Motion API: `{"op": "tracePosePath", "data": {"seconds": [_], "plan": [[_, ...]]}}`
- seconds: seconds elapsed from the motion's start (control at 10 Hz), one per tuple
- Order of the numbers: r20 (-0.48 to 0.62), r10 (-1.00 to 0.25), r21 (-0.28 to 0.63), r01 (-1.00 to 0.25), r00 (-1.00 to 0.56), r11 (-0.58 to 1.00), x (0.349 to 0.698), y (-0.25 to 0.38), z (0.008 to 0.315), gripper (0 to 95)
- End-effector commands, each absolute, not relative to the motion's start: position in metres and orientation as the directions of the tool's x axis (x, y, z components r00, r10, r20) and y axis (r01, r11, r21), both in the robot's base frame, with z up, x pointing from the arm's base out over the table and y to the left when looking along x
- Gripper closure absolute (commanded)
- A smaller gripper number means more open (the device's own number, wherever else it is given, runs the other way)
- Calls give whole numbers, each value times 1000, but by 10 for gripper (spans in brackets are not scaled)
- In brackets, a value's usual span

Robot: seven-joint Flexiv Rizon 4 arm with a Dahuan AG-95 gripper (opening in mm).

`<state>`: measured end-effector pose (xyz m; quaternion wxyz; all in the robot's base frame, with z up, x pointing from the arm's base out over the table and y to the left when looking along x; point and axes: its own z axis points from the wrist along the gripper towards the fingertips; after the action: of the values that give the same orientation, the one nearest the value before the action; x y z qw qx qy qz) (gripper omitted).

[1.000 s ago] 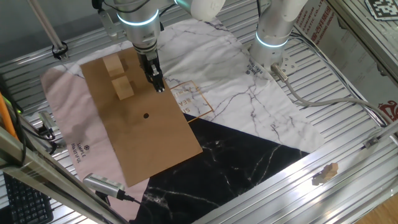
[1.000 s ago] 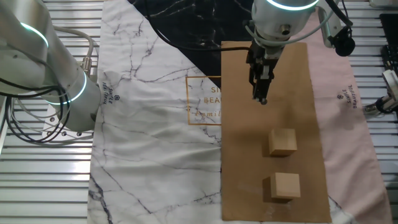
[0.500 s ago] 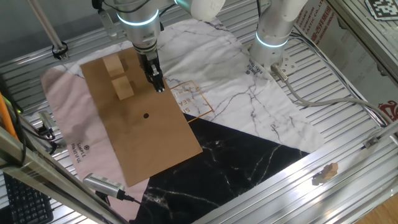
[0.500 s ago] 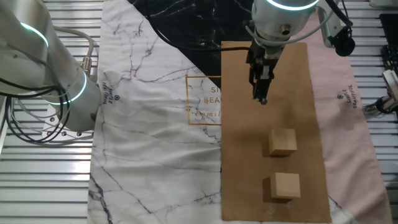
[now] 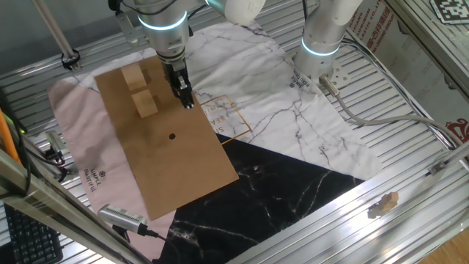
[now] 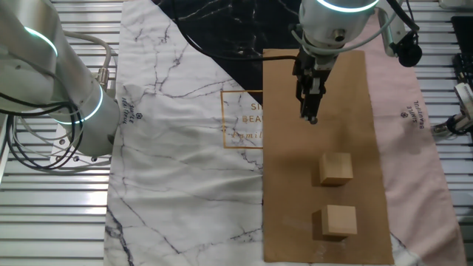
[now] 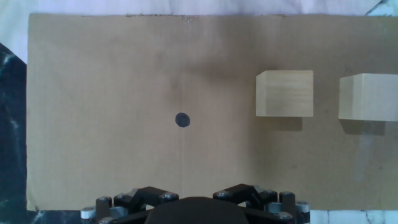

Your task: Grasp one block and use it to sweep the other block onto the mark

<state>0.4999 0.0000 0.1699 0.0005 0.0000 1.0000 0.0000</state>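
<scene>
Above the brown cardboard sheet (image 6: pixel 325 148), the gripper (image 6: pixel 311 117) hangs empty, fingers apart. Both wooden blocks (image 7: pixel 285 93) (image 7: pixel 368 96) lie toward three o'clock of the black dot (image 7: pixel 182 120), lined up, probably for one sweep.

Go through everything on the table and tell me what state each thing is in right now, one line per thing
Gripper: above the cardboard, holding nothing; open.
Nearer block: flat on the cardboard, untouched, beside the mark, apart from it.
Farther block: flat on the cardboard, untouched, apart from the nearer block.
Mark: uncovered.
Cardboard sheet: lying flat on the cloths.
</scene>
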Motion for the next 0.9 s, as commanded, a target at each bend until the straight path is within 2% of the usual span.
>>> {"op": "tracePosePath", "data": {"seconds": [0.1, 0.2, 0.7, 0.9], "plan": [[-81, -183, -26, -182, -980, 983, 500, 0, 170, 950], [-86, -168, 12, -170, -982, 985, 500, 0, 170, 950], [-39, -153, -3, -153, -988, 988, 498, 3, 179, 950], [-32, -195, -17, -195, -980, 981, 497, 2, 181, 950]]}}
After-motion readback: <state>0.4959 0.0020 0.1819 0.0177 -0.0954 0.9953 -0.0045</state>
